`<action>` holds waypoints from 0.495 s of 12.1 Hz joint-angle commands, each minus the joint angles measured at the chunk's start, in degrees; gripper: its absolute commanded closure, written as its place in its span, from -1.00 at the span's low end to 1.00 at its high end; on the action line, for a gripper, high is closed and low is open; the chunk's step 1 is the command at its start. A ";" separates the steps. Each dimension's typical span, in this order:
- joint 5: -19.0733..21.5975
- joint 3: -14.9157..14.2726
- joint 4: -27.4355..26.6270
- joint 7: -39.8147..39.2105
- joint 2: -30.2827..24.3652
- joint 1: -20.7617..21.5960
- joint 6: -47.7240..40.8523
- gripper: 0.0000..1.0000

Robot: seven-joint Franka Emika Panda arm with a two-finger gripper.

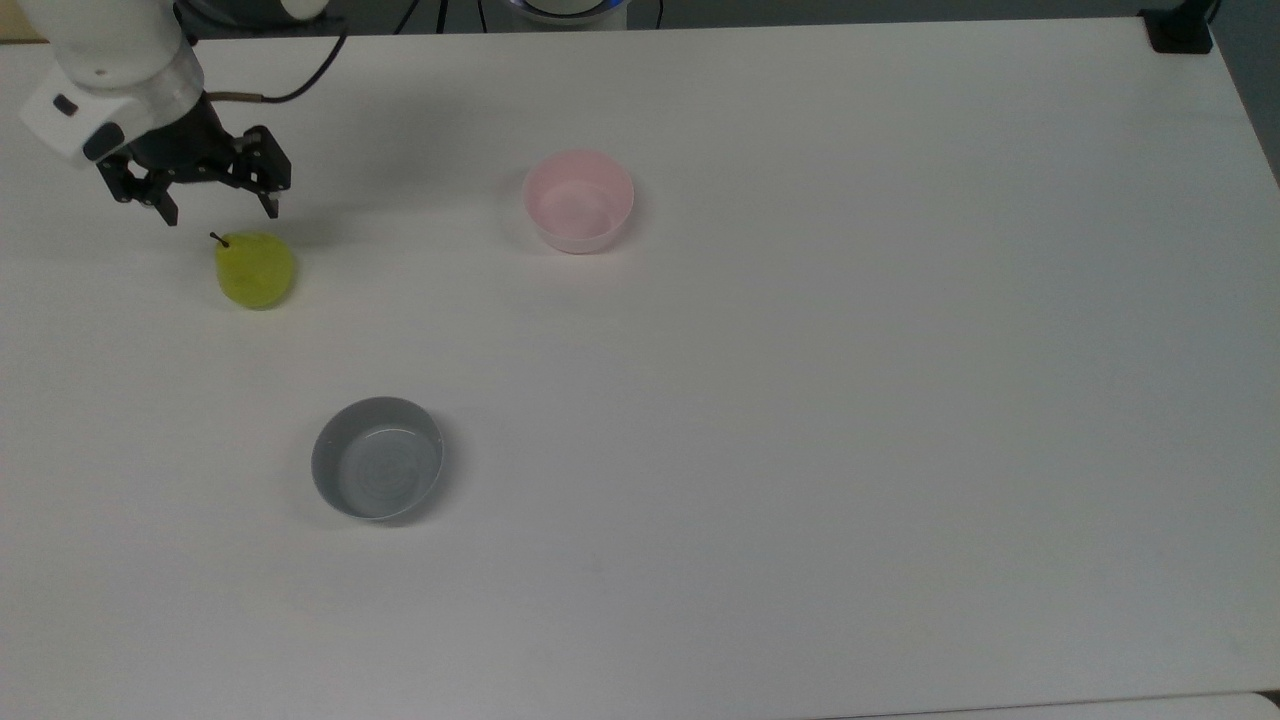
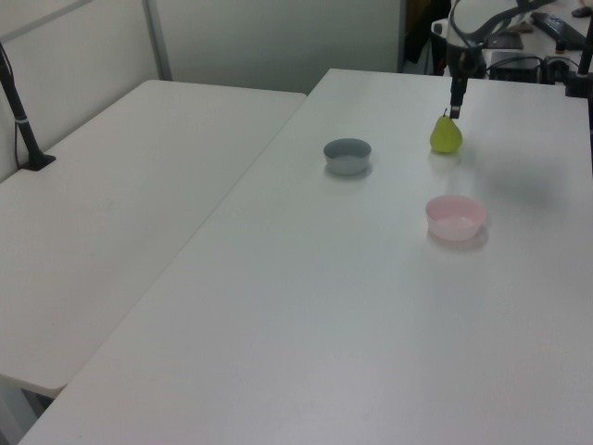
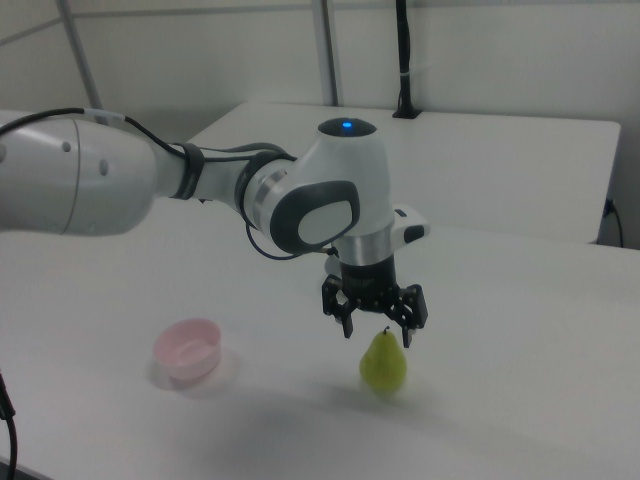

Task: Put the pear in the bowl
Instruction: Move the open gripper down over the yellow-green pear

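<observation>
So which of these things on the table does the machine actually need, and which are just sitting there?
Needed:
- pear, standing on the table
- pink bowl, empty
- gripper, open, just above the pear

Just sitting there:
- grey bowl, empty
- white table

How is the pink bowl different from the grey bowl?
The pink bowl is pale pink; the grey bowl is grey. In the top view, the pink bowl sits higher and further right, level with the pear, and the grey bowl sits below the pear. Both are small, round, upright and empty.
</observation>
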 commanded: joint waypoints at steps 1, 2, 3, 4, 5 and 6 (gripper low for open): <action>0.84 -0.22 -1.20 0.75 3.05 1.01 5.44 -1.00; 0.84 -0.22 -1.20 0.75 3.67 1.19 5.71 -0.63; 0.84 -0.22 -1.38 0.83 4.11 1.19 5.71 -0.01; 1.01 -0.22 -1.38 0.83 4.03 1.10 5.54 0.79; 1.54 -0.22 -1.29 0.83 3.77 1.10 5.27 1.00; 1.63 -0.22 -1.12 0.83 3.33 1.10 4.92 1.00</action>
